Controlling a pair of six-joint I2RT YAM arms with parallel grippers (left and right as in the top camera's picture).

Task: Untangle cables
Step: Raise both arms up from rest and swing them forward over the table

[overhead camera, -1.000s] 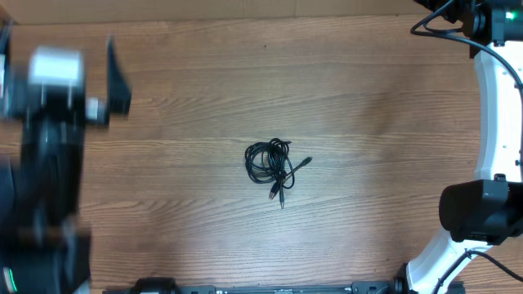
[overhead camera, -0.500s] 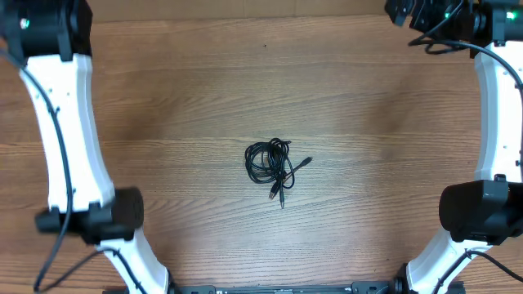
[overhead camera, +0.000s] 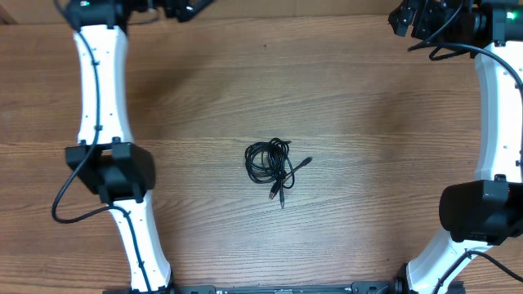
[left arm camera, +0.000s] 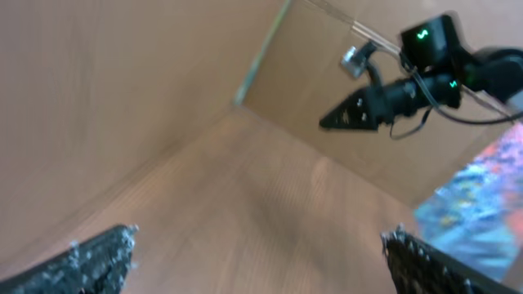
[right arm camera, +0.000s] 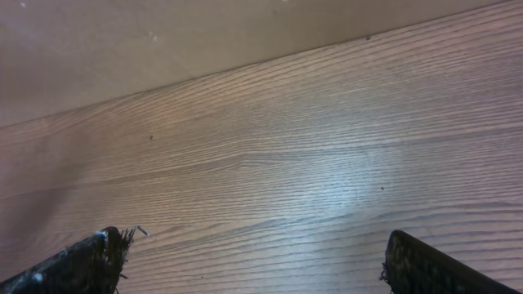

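Note:
The cables (overhead camera: 274, 167) lie as a small tangled black bundle in the middle of the wooden table (overhead camera: 368, 122), with plug ends trailing to its lower right. My left gripper (overhead camera: 176, 6) is at the far edge, upper left, well away from the bundle. The right gripper (overhead camera: 406, 16) is at the far right corner, also far from it. In the left wrist view the left gripper (left arm camera: 261, 261) is open over bare wood. In the right wrist view the right gripper (right arm camera: 257, 265) is open with nothing between its fingers. The cables are out of both wrist views.
A brown wall (left arm camera: 122, 82) rises along the table's far edge. My right arm's dark head (left arm camera: 392, 94) shows across the left wrist view. The white arm links (overhead camera: 102, 90) (overhead camera: 498, 106) run down both sides of the table.
My left arm has swung from the left side up to the far edge. The right gripper came down a little and shifted slightly in from the far edge. The cables have not moved.

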